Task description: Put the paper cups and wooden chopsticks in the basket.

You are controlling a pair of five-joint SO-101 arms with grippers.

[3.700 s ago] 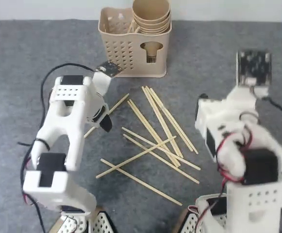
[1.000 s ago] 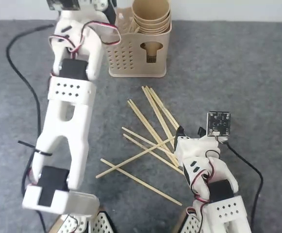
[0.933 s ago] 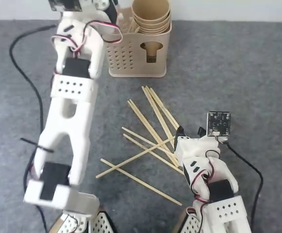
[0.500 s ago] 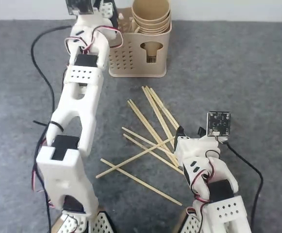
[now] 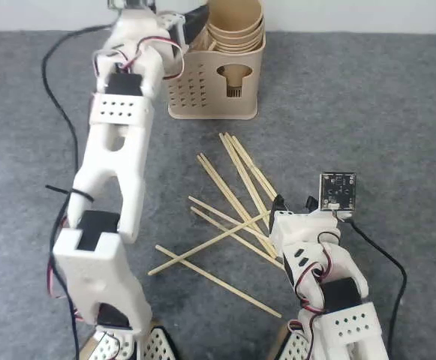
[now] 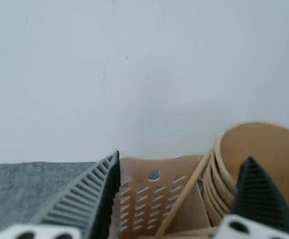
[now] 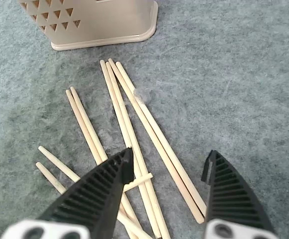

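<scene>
High view: the left gripper [image 5: 196, 16] hangs over the basket [image 5: 202, 86], beside the stacked cups [image 5: 234, 22] in it. The right gripper [image 5: 294, 204] sits at the edge of the loose chopsticks [image 5: 236, 199] on the table [image 5: 368, 97].

Left wrist view: the jaws are spread above the basket, with 1 leaning chopstick [image 6: 184, 191] inside.

Right wrist view: the jaws are spread over the loose chopsticks.

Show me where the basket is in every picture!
High view: the basket stands at the table's far edge, with paper cups stacked inside.
Left wrist view: the basket sits right ahead of the open left gripper, against the white wall.
Right wrist view: the basket's foot lies beyond the loose chopsticks.
Shared landmark: the grey mat under the basket.
</scene>
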